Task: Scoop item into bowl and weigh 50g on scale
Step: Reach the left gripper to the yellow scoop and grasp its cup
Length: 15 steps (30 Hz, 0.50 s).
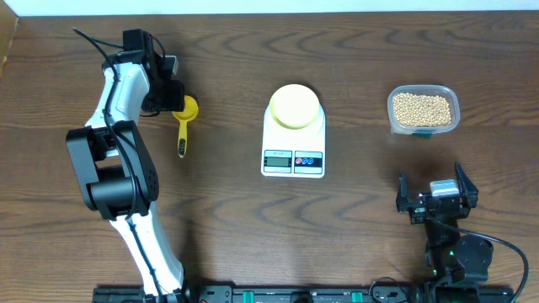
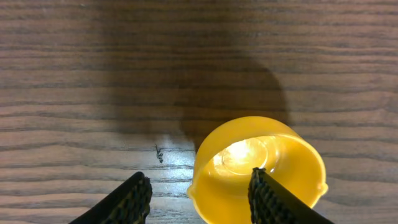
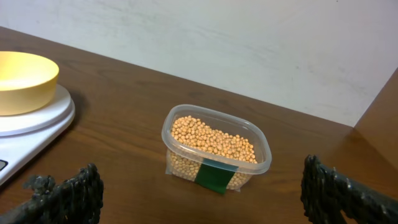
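Scale sits mid-worktop, its long axis running near-far and its display end toward the robot. Bowl rests on the scale's far end. Beans lie in the clear tub, far right, well apart from the scale.

Yellow scoop lies at left, cup at the far end, handle pointing toward the robot. Left pincer is partly apart and straddles the cup wall, one finger outside and one over the hollow; contact cannot be told.

Right pincer is wide apart, holding nothing, at right, about midway between the near and far edges.
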{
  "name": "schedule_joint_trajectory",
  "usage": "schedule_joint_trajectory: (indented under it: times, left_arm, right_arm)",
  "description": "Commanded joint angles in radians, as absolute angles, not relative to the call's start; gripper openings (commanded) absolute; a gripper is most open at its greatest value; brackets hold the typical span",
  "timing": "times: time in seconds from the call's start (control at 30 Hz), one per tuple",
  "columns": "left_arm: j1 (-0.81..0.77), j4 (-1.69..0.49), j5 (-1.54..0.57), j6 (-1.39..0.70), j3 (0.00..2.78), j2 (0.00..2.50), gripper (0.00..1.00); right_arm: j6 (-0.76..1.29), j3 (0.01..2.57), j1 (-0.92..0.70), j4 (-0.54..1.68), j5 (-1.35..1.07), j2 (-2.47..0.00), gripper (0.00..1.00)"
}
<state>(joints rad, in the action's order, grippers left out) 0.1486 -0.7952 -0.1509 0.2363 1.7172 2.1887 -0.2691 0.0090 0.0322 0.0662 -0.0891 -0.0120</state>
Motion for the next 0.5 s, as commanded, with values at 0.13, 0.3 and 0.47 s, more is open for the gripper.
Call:
schedule_joint_trajectory:
  times: [0.13, 0.3, 0.47]
  left_arm:
    - [0.149, -0.757, -0.137, 0.239, 1.717, 2.206, 0.48]
    - [0.149, -0.749, -0.137, 0.238, 1.705, 2.217, 0.39]
    - [0.149, -0.749, -0.138, 0.234, 1.705, 2.233, 0.37]
  right_arm:
    - [-0.255, 0.006, 0.029, 0.067, -0.084, -0.007, 0.99]
    - [-0.255, 0.005, 0.029, 0.068, -0.084, -0.007, 0.99]
    - [-0.255, 0.005, 0.029, 0.067, -0.084, -0.007, 0.99]
